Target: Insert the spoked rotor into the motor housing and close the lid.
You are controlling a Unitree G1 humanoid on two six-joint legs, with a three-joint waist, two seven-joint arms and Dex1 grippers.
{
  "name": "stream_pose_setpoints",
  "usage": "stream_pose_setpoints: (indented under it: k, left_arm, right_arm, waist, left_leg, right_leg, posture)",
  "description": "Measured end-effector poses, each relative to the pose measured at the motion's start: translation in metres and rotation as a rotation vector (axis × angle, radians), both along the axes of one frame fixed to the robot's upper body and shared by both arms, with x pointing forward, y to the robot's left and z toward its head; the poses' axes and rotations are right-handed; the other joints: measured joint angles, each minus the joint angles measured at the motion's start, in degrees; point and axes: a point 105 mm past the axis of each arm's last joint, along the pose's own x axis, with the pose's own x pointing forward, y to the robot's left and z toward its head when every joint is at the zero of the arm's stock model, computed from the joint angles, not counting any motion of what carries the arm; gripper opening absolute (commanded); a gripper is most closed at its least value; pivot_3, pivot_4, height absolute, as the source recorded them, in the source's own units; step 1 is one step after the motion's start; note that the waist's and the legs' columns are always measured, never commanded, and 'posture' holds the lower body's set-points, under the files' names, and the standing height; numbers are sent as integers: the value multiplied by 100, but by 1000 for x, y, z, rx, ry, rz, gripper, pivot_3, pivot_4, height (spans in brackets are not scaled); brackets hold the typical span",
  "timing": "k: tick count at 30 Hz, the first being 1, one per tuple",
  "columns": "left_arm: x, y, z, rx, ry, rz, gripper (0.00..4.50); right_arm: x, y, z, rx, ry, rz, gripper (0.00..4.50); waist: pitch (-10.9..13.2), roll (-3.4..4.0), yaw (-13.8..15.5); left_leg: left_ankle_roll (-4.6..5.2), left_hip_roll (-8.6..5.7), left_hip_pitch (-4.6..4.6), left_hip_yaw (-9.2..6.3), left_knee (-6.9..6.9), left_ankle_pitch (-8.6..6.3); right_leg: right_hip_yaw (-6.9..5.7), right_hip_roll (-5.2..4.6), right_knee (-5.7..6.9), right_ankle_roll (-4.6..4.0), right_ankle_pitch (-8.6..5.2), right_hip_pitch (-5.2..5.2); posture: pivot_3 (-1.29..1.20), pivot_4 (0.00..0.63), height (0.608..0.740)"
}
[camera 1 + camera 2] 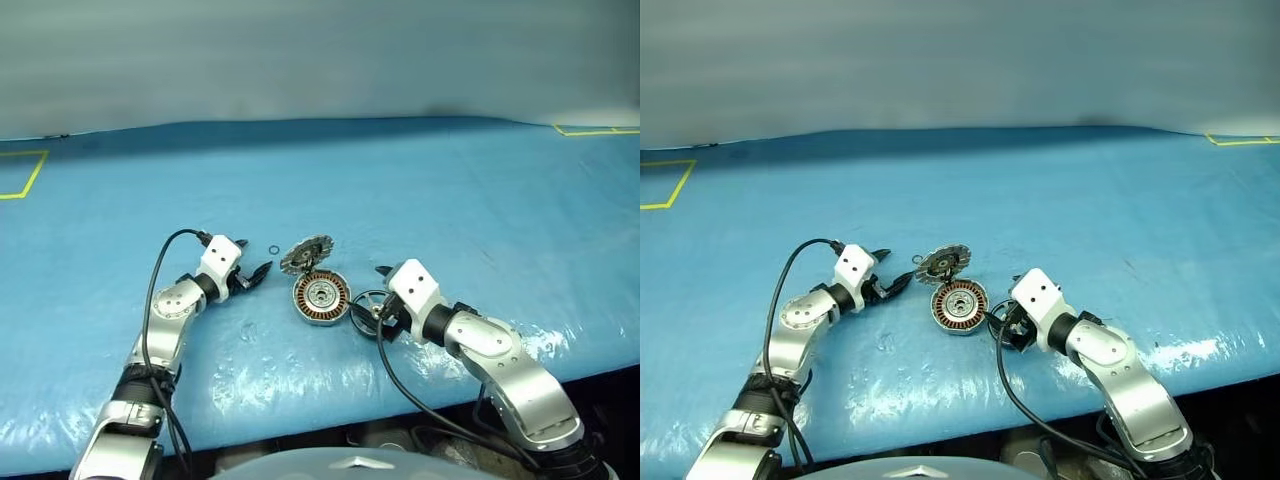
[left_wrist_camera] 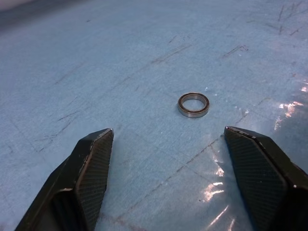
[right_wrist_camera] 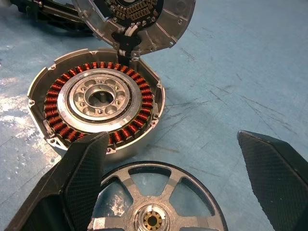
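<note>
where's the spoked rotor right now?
In the head views, the spoked rotor lies flat on the blue table, just right of the motor housing, directly in front of the open right gripper.

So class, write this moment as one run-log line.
left gripper: open, by small ring | right gripper: open over spoked rotor | motor housing: empty | lid: up

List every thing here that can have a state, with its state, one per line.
Housing: open, windings bare, no rotor in it.
Lid: up, tilted, inner face showing, joined to the housing's far edge.
Rotor: flat on the table, outside the housing.
Small ring: flat on the table, loose.
Left gripper: open, empty.
Right gripper: open, over the rotor.
</note>
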Motion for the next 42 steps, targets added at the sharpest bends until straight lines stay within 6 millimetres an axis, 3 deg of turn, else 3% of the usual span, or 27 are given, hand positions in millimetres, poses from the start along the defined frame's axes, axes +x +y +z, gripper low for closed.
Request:
stream_pose_setpoints:
  k: [7,19,22,27,29,32,35,42]
  left_arm:
    - [12,-23,-1,-6,13,-47,3793]
    - [21,-25,-3,7,13,-33,3793]
    - [21,-26,-3,20,0,-33,3201]
    - [24,-23,-4,32,-20,-8,1647]
    - [26,-22,-4,41,-21,1,1647]
    - [27,-21,-4,54,-32,4,1117]
    - [26,-21,-5,59,-39,-5,120]
    - [11,-15,-4,6,-45,-34,120]
  right_arm:
    - [-1,-2,-2,-4,4,-12,4500]
    - [-4,-5,-8,-16,17,-38,4500]
    - [-4,-5,-7,-13,15,-42,4500]
    - [-4,-5,-8,-14,14,-43,4500]
    - [-4,-5,-8,-16,13,-44,4500]
    - [-4,-5,-8,-18,12,-46,4500]
    - [-4,-6,-8,-18,11,-48,4500]
    - [-4,-4,-7,-6,14,-45,4500]
  waist:
    - [2,-3,35]
    - [1,-3,38]
    - [0,-3,40]
    - [0,-3,38]
    - [0,-3,38]
    - [-1,-2,37]
    - [-2,-1,31]
    - [-3,3,-13]
  left_leg:
    - [5,-9,0,0,1,-3]
    - [14,-4,6,-2,4,-7]
    - [14,-4,6,-2,5,-7]
    - [14,-3,8,-2,5,-7]
    - [14,-4,9,-2,5,-6]
    - [14,-4,13,-2,5,-6]
    - [14,-2,13,-1,5,-7]
    - [13,6,11,0,4,-7]
  right_leg:
    - [-1,3,0,1,1,0]
    - [-2,3,4,2,2,6]
    - [-1,3,4,2,2,8]
    - [-1,3,4,3,3,8]
    - [-2,3,5,3,3,9]
    - [-1,3,6,3,3,12]
    - [0,3,6,3,3,11]
    - [1,1,5,0,1,8]
  posture:
    - [0,150,740]
    - [0,150,740]
    - [0,150,740]
    - [0,150,740]
    - [0,150,740]
    - [0,150,740]
    - [0,150,740]
    - [0,150,740]
